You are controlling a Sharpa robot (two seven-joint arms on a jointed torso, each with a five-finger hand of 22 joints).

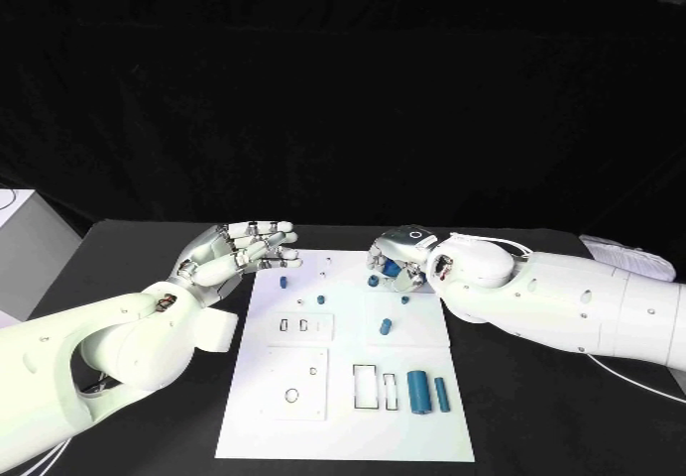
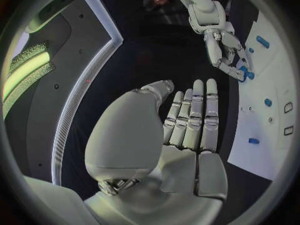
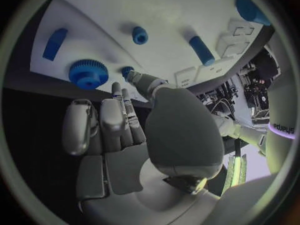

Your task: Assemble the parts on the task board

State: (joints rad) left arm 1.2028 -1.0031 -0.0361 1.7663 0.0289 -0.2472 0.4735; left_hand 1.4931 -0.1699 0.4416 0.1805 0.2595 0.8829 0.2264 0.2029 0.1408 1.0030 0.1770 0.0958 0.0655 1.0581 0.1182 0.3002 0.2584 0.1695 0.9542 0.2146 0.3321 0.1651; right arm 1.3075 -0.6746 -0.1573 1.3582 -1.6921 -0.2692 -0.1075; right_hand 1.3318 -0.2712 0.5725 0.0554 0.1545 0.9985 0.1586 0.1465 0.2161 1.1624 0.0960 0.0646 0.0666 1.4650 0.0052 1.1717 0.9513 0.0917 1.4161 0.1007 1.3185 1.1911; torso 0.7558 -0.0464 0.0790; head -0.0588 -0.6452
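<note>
Left robot hand (image 1: 240, 254): hovers at board's left edge, fingers straight and close together, nothing held, touches nothing. Task board (image 1: 272, 426): white plate at centre of table (image 1: 129, 258). Loose blue parts lie on it: short peg (image 1: 385, 326) mid-board, large cylinder (image 1: 419, 392) near front. Right robot hand (image 1: 400, 260): at board's far edge, fingers curled beside small blue part (image 1: 389, 268), not yet pinched. Step advice: keep part square to its seat, lower slowly, avoid neighbouring blue gear (image 3: 88, 73).
</note>
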